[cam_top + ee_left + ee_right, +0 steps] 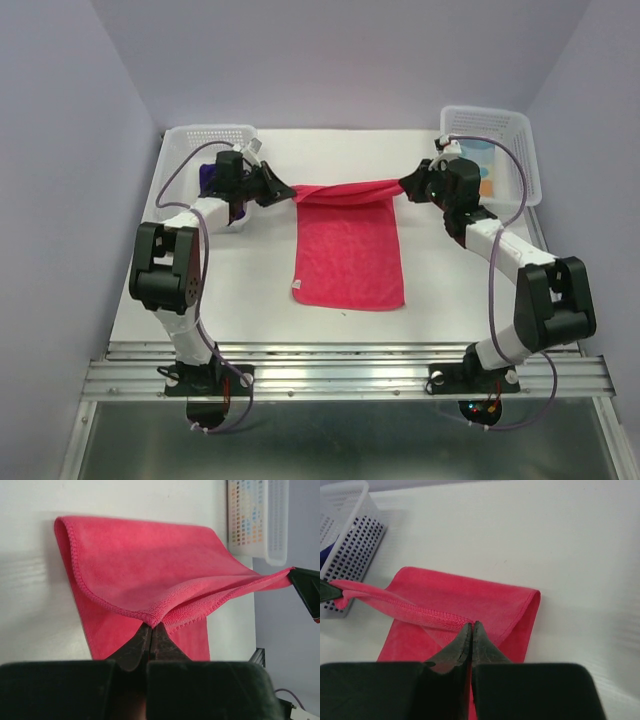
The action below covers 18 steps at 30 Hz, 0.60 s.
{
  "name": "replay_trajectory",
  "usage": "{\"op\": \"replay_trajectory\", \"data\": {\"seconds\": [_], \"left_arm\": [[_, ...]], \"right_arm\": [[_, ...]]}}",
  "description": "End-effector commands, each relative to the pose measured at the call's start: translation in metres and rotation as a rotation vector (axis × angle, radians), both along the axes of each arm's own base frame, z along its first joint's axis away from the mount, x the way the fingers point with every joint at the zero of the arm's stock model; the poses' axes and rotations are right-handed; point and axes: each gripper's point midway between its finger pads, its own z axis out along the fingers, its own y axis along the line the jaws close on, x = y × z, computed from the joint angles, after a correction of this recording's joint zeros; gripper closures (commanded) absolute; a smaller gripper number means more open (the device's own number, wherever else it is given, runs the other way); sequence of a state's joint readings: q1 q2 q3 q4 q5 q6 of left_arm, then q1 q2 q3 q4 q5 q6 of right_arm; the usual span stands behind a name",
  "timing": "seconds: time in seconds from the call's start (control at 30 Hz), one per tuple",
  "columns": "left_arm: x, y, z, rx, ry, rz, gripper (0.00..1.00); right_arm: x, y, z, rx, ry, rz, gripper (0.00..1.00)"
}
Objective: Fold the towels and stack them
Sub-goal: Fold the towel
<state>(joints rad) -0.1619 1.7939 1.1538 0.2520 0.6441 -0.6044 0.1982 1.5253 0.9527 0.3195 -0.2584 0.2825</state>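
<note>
Left gripper (pixel 283 192) pinched shut on one far corner of the pink towel (pixel 348 255), right gripper (pixel 405 186) clamped on the other. The edge is taut between them and the rest lies on the table (pixel 250 290). Risk: an uneven pull slips a thin pinch and skews the fold; the left basket (pixel 200 135) and right basket (pixel 520 150), close behind each claw, could snag a wrist

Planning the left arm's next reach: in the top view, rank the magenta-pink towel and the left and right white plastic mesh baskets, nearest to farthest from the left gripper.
1. magenta-pink towel: table centre, its corner pinched in the left gripper.
2. left white mesh basket: back left, beside that arm.
3. right white mesh basket: back right.
</note>
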Motion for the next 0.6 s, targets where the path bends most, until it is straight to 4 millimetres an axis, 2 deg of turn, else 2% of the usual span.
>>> {"op": "replay_trajectory", "data": {"seconds": [0.0,0.03,0.07,0.13,0.23,0.33,0.53,0.57], "left_arm": [[-0.022,-0.003,0.015,-0.024,-0.055,-0.018,1.00],[-0.030,-0.002,0.006,-0.020,-0.032,-0.018,1.00],[-0.036,-0.003,0.009,-0.025,-0.034,-0.022,1.00],[-0.049,-0.001,0.004,-0.034,-0.013,-0.010,1.00],[-0.060,0.000,0.001,-0.035,-0.004,-0.008,1.00],[-0.081,-0.002,-0.005,-0.030,0.012,-0.013,1.00],[-0.107,-0.005,-0.007,-0.015,0.027,-0.019,1.00],[-0.109,-0.003,-0.007,-0.010,0.029,-0.012,1.00]], "right_arm": [[-0.027,0.008,0.011,0.046,-0.015,0.009,0.99],[-0.033,0.011,0.008,0.056,-0.004,0.015,0.99],[-0.039,0.008,-0.001,0.054,0.018,-0.001,0.99],[-0.049,0.006,0.003,0.064,0.017,-0.019,0.99],[-0.064,0.005,-0.005,0.075,0.043,-0.023,0.99],[-0.081,0.012,0.000,0.087,0.035,0.000,0.99],[-0.104,0.008,-0.001,0.080,0.055,-0.029,0.99],[-0.107,0.008,-0.008,0.075,0.073,-0.026,0.99]]}}
